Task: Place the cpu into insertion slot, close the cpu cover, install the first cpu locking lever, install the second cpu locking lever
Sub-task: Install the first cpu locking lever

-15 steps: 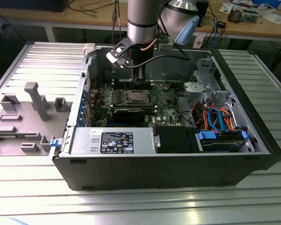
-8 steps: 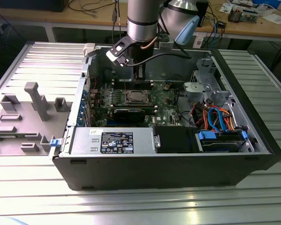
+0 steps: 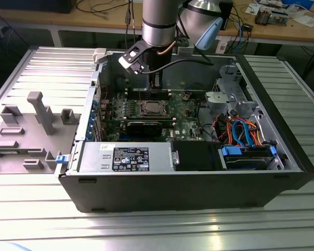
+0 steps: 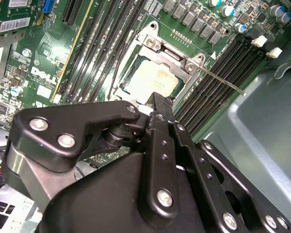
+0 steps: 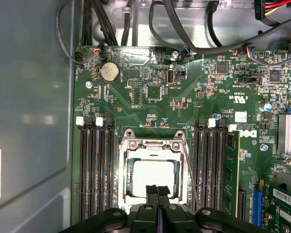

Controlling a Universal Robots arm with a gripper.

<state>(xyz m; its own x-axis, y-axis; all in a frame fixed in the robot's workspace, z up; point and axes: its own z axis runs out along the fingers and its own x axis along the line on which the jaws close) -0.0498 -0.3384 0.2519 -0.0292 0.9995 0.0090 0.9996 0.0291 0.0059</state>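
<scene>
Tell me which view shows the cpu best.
The first wrist view: the cpu faces the camera squarely, the end effector covering one edge. The second wrist view shows the cpu slanted, partly hidden; the exterior view, from afar.

In the first wrist view, the near edge of the cpu [image 5: 153, 172] and of the cpu cover [image 5: 153, 144] is hidden behind the fingertips of the gripper [image 5: 158, 191]. Contact between them cannot be told. One end of a locking lever [image 5: 189, 167] is lost under the gripper body, which is cut off by the picture's edge. In the exterior view, the arm [image 3: 159, 21] is cut off above.
</scene>
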